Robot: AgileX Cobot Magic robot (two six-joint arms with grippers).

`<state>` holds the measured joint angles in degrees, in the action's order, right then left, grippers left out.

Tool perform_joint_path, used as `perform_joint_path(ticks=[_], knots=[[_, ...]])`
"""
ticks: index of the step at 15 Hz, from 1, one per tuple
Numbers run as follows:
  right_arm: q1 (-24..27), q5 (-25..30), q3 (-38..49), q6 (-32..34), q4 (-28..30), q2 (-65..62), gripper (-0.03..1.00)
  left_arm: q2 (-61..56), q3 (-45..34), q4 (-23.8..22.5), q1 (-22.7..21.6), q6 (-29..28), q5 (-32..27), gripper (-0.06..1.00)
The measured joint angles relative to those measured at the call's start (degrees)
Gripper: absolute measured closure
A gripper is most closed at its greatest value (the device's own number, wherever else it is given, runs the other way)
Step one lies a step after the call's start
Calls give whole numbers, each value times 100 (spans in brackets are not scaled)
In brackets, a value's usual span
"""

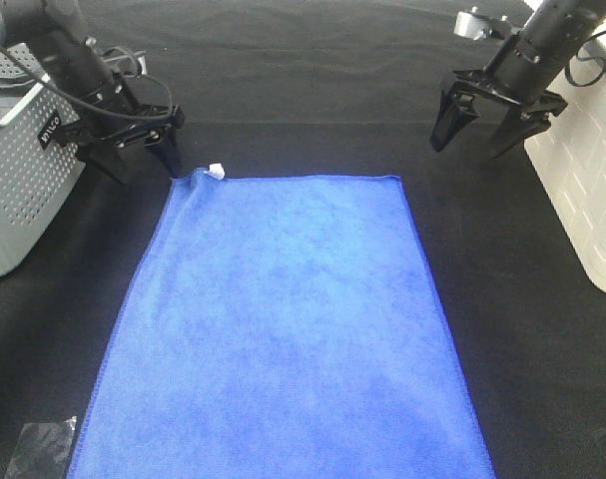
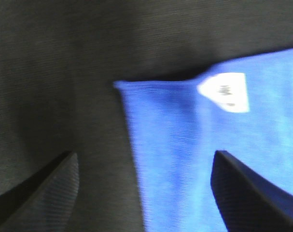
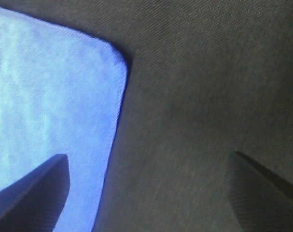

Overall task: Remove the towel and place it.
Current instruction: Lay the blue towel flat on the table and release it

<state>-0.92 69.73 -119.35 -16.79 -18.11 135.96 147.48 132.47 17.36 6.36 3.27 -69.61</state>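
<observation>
One royal-blue towel [image 1: 283,329] lies flat across the middle and lower frame on the black table [image 1: 303,80], its white tag [image 1: 216,169] at its upper-left corner. The grey basket [image 1: 23,170] at the left edge and the white bin [image 1: 582,200] at the right edge hide their insides. The left gripper [image 1: 143,163], beside the tagged corner, and the right gripper [image 1: 470,145], near the upper-right corner, gape wide and hold nothing.

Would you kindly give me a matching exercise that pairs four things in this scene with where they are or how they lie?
Things:
1. blue towel
2. white tag
3. grey basket
4. right hand

Places or states:
A. at the left edge of the high view, with a perforated wall
B. spread flat on the dark table
C. open, holding nothing, near the towel's far right corner
D. at the towel's far left corner

Pairs: 1-B, 2-D, 3-A, 4-C
</observation>
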Motion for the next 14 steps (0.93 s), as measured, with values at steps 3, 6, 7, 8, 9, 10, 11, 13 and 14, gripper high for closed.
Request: perform_joint_path(ticks=[3, 6, 7, 8, 9, 10, 11, 13, 14], knots=[[0, 0, -92, -11, -29, 304, 11, 149, 23, 80, -69, 160, 0, 22], [0, -34, -92, -17, -74, 573, 11, 304, 40, 103, -69, 189, 138, 22], [0, -206, -92, -17, -126, 630, 11, 321, 52, 120, -69, 201, 149, 22], [0, -418, -92, -17, -252, 676, 11, 350, 74, 138, -69, 201, 149, 22], [0, -550, -92, -17, -355, 716, 11, 361, 74, 138, -69, 201, 149, 22], [-17, -630, -92, -17, -407, 773, 11, 367, 86, 138, -69, 201, 149, 22], [-46, -705, -92, -17, -384, 859, 11, 372, 86, 138, -69, 201, 143, 22], [-166, -963, -109, -11, -292, 917, 11, 378, 92, 143, -69, 201, 155, 22], [-189, -1049, -138, 17, -286, 940, 11, 378, 92, 143, -69, 201, 155, 22]])
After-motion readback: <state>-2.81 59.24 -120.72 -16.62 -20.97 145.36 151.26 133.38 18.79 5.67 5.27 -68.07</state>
